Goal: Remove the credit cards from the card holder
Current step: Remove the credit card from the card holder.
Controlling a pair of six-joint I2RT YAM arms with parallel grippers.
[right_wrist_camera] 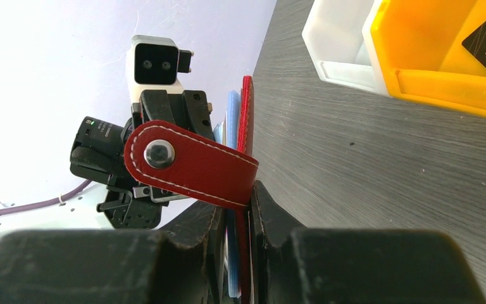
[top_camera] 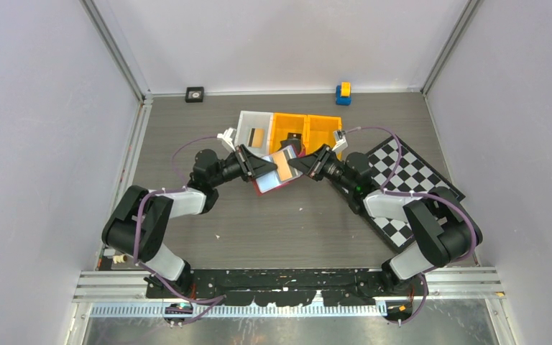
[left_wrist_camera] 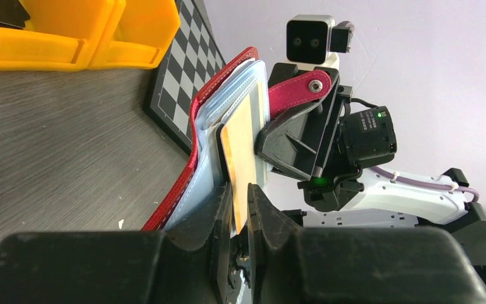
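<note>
Two narrow pinches are held over the table's point(top_camera: 295, 230) middle: a credit card point(left_wrist_camera: 242, 142) is gripped by the left gripper point(left_wrist_camera: 239, 193), the red card holder point(right_wrist_camera: 247, 120) by the right gripper point(right_wrist_camera: 247, 202).

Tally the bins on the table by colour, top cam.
white bin: 1
yellow bins: 2
total: 3
</note>
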